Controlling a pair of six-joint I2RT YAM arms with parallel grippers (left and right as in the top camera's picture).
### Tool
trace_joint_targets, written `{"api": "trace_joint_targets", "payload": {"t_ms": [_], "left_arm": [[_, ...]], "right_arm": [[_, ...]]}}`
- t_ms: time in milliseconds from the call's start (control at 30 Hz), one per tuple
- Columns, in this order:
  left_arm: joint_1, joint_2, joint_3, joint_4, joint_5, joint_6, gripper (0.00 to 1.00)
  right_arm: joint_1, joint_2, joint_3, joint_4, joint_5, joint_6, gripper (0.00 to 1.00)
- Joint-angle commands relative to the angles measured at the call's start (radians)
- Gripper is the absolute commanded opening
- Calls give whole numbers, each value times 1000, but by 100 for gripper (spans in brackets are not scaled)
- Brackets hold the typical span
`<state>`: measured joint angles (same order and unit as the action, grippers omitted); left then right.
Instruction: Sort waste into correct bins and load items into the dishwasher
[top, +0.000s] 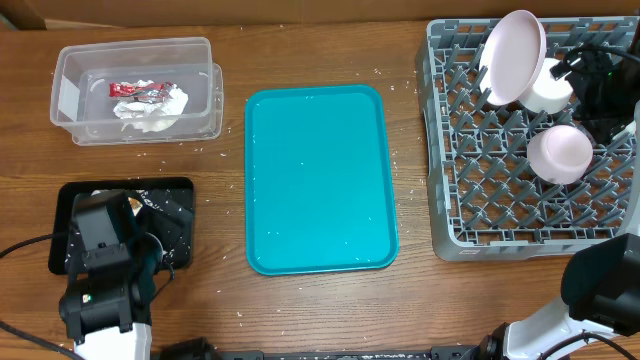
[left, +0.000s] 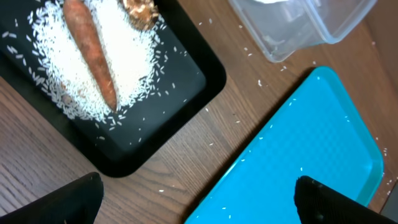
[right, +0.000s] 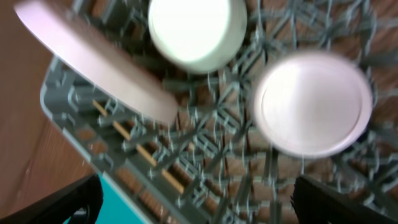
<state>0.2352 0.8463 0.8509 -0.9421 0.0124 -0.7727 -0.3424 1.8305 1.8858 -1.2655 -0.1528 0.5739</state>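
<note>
The clear tub (top: 135, 88) at the back left holds the red-and-silver wrapper (top: 135, 90) and crumpled white napkins (top: 155, 108). The black tray (left: 180, 71) holds white rice (left: 124, 56), the orange-brown carrot (left: 93, 56) and a brown lump (left: 140, 9). My left gripper (left: 199, 202) is open and empty, above the right side of the black tray (top: 180, 195). The grey dish rack (top: 455, 170) holds the white plate (top: 512, 57), a pale green-white vessel (top: 552, 92) (bowl or cup, I cannot tell) and the pink bowl (top: 560, 152). My right gripper (right: 199, 199) is open and empty above the rack.
The teal tray (top: 320, 180) lies mid-table, with a few rice grains on it. Loose grains lie on the wood around it. A thin wooden stick (right: 134, 152) lies in the rack near its edge. My left arm (top: 100, 270) covers part of the black tray.
</note>
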Motion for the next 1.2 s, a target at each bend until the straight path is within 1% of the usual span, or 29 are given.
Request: {"api": "trace_joint_targets", "payload": {"t_ms": [0,67,133,233,267,333,367,400,433,467,600,833,1000,1167], "left_arm": [[-2,46,-10,4,6,-40,100],[-2,79,-10,4,6,-40,100],[-2,113,-10,4,7,-40,100],[-2,162,-10,4,7,-40,100],[-2,190,-10,4,6,-40,100],[-2,219,-10,4,6,-40,100],[-2,236,-10,4,6,-40,100],[-2,253,-10,5,6,-40,100],[-2,269,-10,5,6,-40,100],[-2,305,-10,5,7,-40,100],[-2,366,-10,5,7,-40,100],[-2,457,-10,5,6,-40,100],[-2,497,-10,5,6,-40,100],[-2,510,-10,5,6,-40,100]], "right_arm": [[1,-24,19,-19,-158,-77,100],[10,-39,19,-47,-205,-161,100],[39,-81,19,-109,-199,-219,100],[109,-150,18,-187,-115,-238,100],[166,-192,18,-231,3,-231,100],[232,-238,13,-268,148,-168,100],[294,-282,5,-294,276,-79,100],[353,-321,-7,-314,364,-21,100],[399,-352,-17,-325,399,-5,100],[498,-412,-40,-342,406,0,100],[635,-482,-88,-356,422,-5,100],[646,-482,-88,-423,399,-4,100],[650,-539,-88,-370,396,-4,100],[657,-645,-89,-303,396,-5,100]]}}
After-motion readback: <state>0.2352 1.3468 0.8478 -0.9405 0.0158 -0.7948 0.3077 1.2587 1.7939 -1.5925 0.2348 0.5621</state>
